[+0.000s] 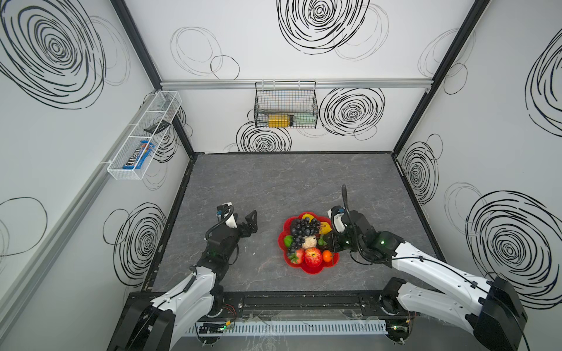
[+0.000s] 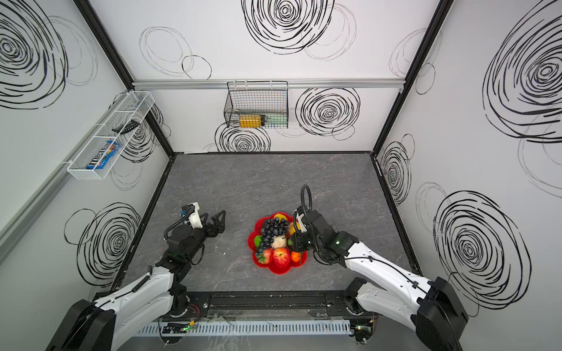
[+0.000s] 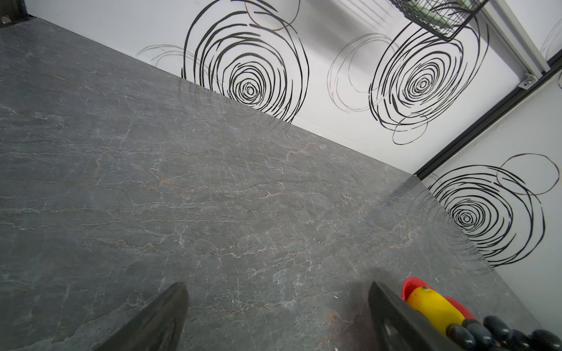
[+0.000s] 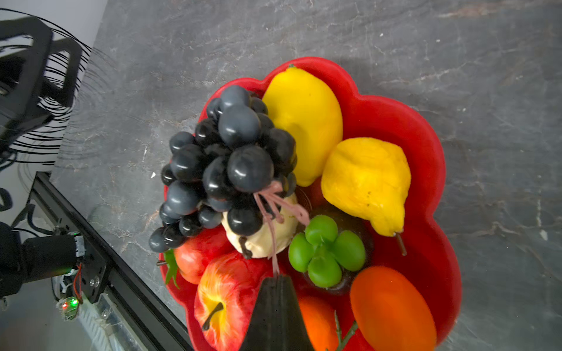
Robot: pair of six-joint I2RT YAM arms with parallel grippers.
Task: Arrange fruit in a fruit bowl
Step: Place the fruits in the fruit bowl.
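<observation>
In both top views the red flower-shaped fruit bowl (image 1: pixel 313 270) sits toward the tabletop's (image 1: pixel 273 188) front edge, with the grape bunch (image 1: pixel 301 231) topping the pile. The left gripper (image 1: pixel 252 220) hangs spread and empty.

Left wrist view: only bare tabletop lies between its fingers.

Right wrist view: the right gripper (image 4: pixel 276 281) is pinched together on the bunch's pink stem (image 4: pixel 273 212). Best to lower until the stem slackens, then release.

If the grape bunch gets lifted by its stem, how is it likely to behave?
Likely floppy: the grape bunch is many separate glossy berries draped over the beige piece, so it should dangle and swing. The pink stem looks thin where it runs into the shut right gripper, so it may slip out.
</observation>
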